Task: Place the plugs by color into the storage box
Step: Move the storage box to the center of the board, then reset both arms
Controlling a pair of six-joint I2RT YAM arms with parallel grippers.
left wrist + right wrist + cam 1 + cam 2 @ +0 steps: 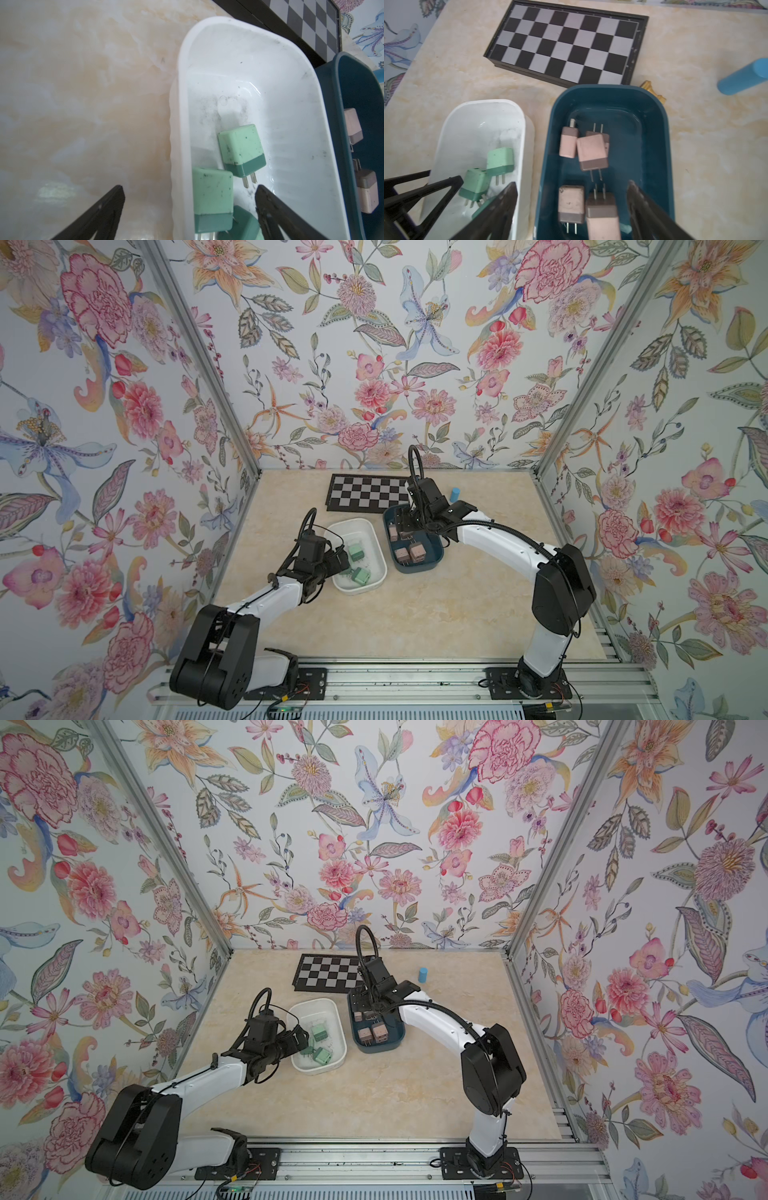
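Hovering with jaws apart over the right blue tub, the right gripper holds nothing; the pink plugs inside look light, rigid and slick, so pinch flat sides, not prongs.

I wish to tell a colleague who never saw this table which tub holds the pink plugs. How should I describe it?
Find the checkered board at the far side of the table. Two tubs sit side by side in front of it. Pick the dark teal tub holding pink plugs; its neighbour, the white tub, holds green plugs.
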